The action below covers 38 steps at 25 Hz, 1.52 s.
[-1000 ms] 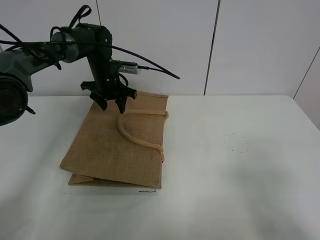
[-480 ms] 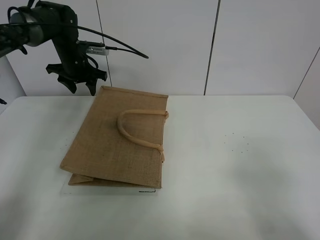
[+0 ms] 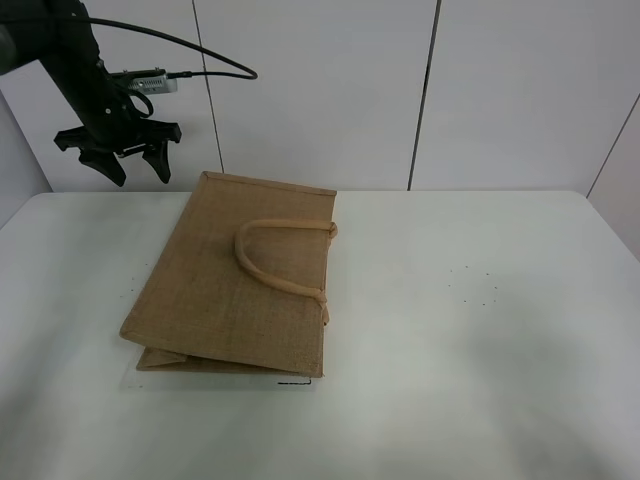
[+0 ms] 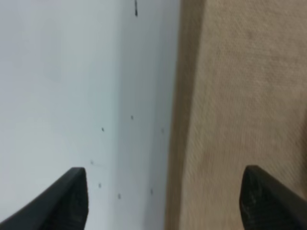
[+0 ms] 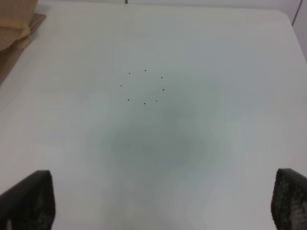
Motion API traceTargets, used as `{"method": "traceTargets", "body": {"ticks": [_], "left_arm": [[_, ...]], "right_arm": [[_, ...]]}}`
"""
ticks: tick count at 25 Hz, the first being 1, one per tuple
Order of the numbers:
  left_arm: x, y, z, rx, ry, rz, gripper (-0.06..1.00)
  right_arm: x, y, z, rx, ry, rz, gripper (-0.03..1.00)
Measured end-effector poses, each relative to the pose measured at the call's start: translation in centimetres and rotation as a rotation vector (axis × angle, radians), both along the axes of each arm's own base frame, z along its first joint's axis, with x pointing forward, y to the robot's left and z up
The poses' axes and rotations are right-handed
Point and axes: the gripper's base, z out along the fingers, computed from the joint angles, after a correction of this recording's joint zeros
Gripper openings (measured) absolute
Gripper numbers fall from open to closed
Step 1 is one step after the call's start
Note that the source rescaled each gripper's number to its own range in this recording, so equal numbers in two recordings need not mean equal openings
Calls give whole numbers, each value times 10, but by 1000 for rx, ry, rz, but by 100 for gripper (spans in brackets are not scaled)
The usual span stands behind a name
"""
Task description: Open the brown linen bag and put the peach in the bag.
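Note:
The brown linen bag (image 3: 240, 280) lies flat and closed on the white table (image 3: 480, 380), one beige handle (image 3: 272, 250) curved on top. My left gripper (image 3: 140, 178) hangs open and empty in the air, beyond the bag's far left corner. In the left wrist view the left gripper (image 4: 168, 201) is spread wide over the bag's edge (image 4: 244, 96) and the table. My right gripper (image 5: 158, 206) is open and empty over bare table; it is outside the exterior high view. A corner of the bag (image 5: 12, 43) shows in the right wrist view. The peach is out of view.
A ring of small black dots (image 3: 472, 285) is marked on the table right of the bag; it also shows in the right wrist view (image 5: 144, 86). White wall panels (image 3: 320, 90) stand behind the table's far edge.
My left gripper has moved from just above the bag's far edge to the left and upward, away from the bag. The bag has not moved.

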Motion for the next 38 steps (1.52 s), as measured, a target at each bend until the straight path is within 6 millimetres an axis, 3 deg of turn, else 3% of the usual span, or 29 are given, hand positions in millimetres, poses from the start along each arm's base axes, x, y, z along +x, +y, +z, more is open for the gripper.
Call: {"method": "traceTargets", "body": {"ticks": [3,7,11,17,22,26,33,38], "left_arm": [[-23,0,15,1,5,-6,87],[-67,-1,43,-6,-3,-15,87],[-130,4,73,-11,-39,-17,87],[-237,13,85,-12,-89,-17,87],[-318,21,67,17,-142,-43,87],[-366,26,41,22,-204,-47,87],[-406,29,-6,24,-339,-67,87],[-415,28,-14,20,-350,-110,87]], "right_arm": [[0,0,0,0,0,0,100],[0,0,0,0,0,0,100],[0,0,0,0,0,0,100],[0,0,0,0,0,0,100],[0,0,0,0,0,0,100],[0,0,0,0,0,0,100],[0,0,0,0,0,0,100],[0,0,0,0,0,0,100]]}}
